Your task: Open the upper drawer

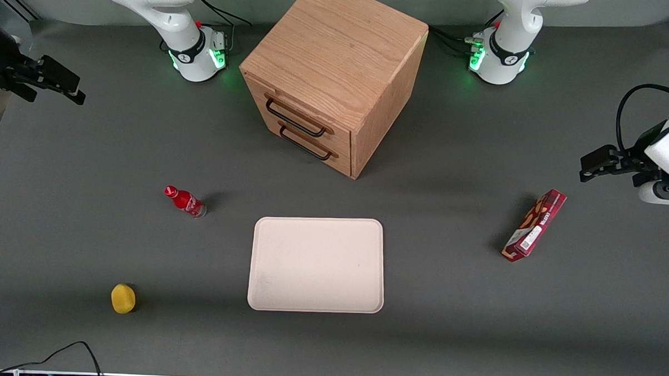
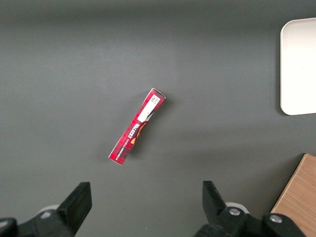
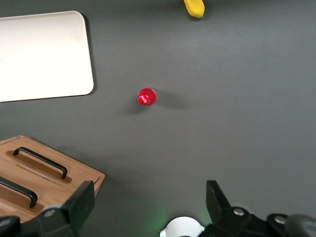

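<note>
The cube-shaped wooden cabinet (image 1: 339,60) stands at the back middle of the table with two shut drawers. The upper drawer (image 1: 301,115) is light oak with a long black wire handle, and its twin lower drawer (image 1: 313,145) sits beneath it. My right gripper (image 1: 65,85) hangs high over the working arm's end of the table, well away from the cabinet, open and empty. In the right wrist view the gripper (image 3: 148,202) shows its fingers (image 3: 81,203) wide apart, with the upper drawer's handle (image 3: 19,190) and the lower drawer's handle (image 3: 42,160) beside them.
A pale tray (image 1: 315,298) lies in front of the cabinet, nearer the front camera. A red bottle (image 1: 186,201) stands and a yellow lemon (image 1: 123,298) lies toward the working arm's end. A red snack box (image 1: 534,225) lies toward the parked arm's end.
</note>
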